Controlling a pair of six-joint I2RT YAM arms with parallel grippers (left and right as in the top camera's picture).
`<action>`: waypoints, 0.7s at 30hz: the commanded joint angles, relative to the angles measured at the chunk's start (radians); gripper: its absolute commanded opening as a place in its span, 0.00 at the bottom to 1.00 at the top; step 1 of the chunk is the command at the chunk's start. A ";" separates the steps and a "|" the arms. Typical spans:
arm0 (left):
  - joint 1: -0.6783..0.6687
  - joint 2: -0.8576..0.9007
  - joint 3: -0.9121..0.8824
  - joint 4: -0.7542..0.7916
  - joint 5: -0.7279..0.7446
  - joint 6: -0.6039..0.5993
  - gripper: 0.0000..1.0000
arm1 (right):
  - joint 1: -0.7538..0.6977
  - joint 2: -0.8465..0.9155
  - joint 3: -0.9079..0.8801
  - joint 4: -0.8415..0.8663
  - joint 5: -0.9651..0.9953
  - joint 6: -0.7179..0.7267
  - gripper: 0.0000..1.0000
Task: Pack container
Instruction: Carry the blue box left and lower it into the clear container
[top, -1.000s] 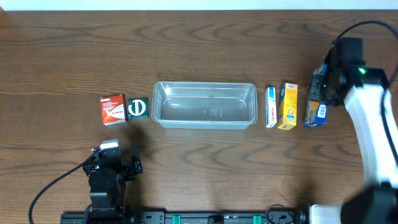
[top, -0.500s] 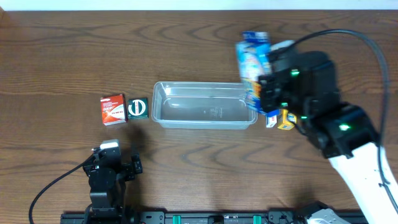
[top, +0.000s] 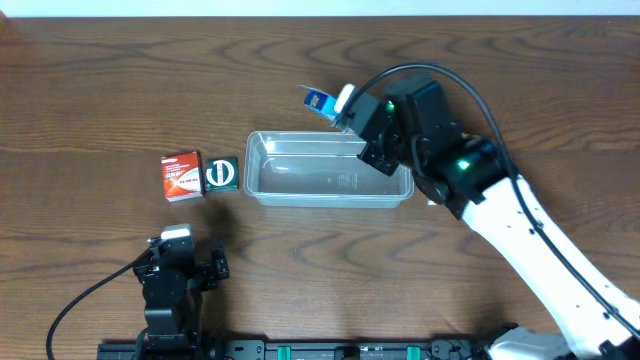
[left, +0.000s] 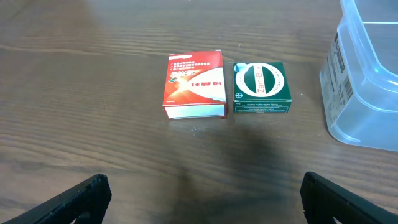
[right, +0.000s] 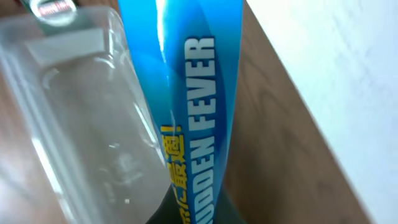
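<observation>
Right pincer: From my remote station, I see the right pincer (top: 348, 108) clamped on a tall blue printed cardboard box (right: 199, 112), which is raised off the desk.
Blue box: Its yellow and white lettering ends in "FEVER". From overhead it juts out past the fingers, above the far rim near the container's middle.
Container: The clear plastic rectangular container (top: 300, 172), round-cornered and rimmed, lies lengthwise at the middle of the dark wood-grain desk (top: 100, 80).
Small boxes: A red-and-white cardboard box (left: 194, 84) and a green square box with a white ring (left: 261, 88) sit side by side, just left of the container.
Left pincer: The left pincer (left: 208, 198) is spread wide near the front edge of the desk, gripping nothing, facing the two small boxes.
</observation>
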 joint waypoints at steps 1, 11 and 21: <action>0.004 -0.006 -0.015 0.005 -0.002 -0.009 0.98 | 0.005 0.019 0.013 0.014 0.014 -0.169 0.01; 0.004 -0.006 -0.015 0.005 -0.002 -0.009 0.98 | 0.027 0.117 0.013 -0.035 0.044 -0.291 0.01; 0.004 -0.006 -0.015 0.004 -0.002 -0.009 0.98 | 0.049 0.225 0.013 -0.069 0.112 -0.352 0.01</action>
